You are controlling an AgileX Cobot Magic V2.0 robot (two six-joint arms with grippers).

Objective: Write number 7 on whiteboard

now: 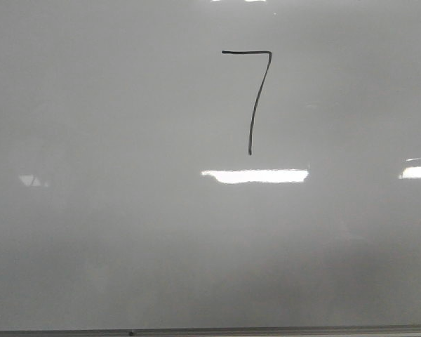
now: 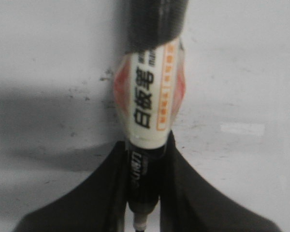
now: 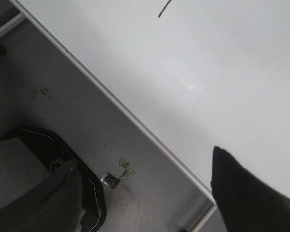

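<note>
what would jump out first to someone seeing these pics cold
The black number 7 drawn high on the whiteboard, slightly right of centre in the front view, with a bright strip of glare just beneath it. Next is the whiteboard marker filling the left wrist view, clamped between the fingers of the left gripper. The right gripper sits open at the board's metal edge, holding nothing.
</note>
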